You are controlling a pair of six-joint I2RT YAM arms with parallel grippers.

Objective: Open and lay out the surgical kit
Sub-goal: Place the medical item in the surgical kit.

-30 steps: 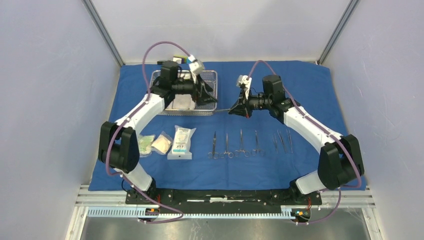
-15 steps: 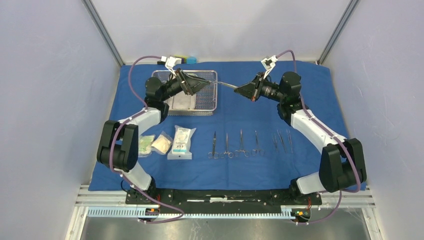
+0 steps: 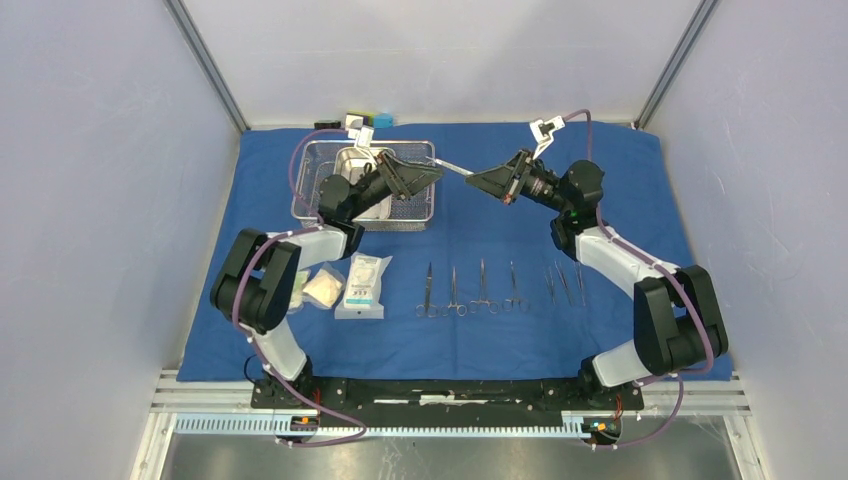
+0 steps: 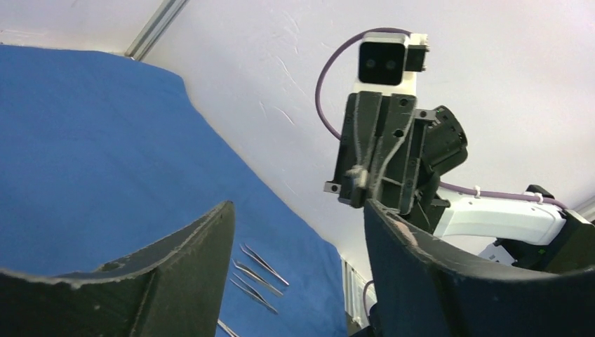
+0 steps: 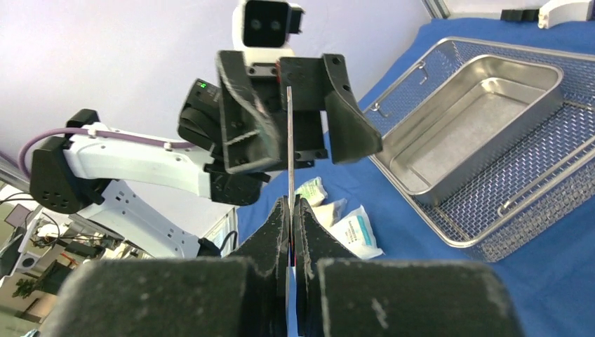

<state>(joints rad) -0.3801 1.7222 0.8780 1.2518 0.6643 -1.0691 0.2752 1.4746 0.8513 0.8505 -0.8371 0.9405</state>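
Note:
The blue cloth wrap (image 3: 480, 240) lies spread on the table. The wire-mesh basket (image 3: 420, 210) stands at the back left with the steel pan (image 3: 352, 165) inside it. My right gripper (image 3: 476, 180) is raised and shut on a slim steel instrument (image 3: 455, 169); it shows edge-on in the right wrist view (image 5: 289, 140). My left gripper (image 3: 428, 175) hangs open and empty over the basket's right end, facing the right gripper (image 4: 379, 154). The instrument's tip points into the gap between the left jaws. Three packets (image 3: 364, 285) lie at the front left.
Several slim steel instruments (image 3: 470, 290) lie in a row on the cloth at the front, with three tweezers (image 3: 565, 283) at the right end. Small black, white and blue blocks (image 3: 362, 121) sit behind the basket. Grey walls close in both sides.
Both grippers rose higher over the cloth. The right one carried the slim instrument up and back. The left one stayed over the basket and turned to face the right one.

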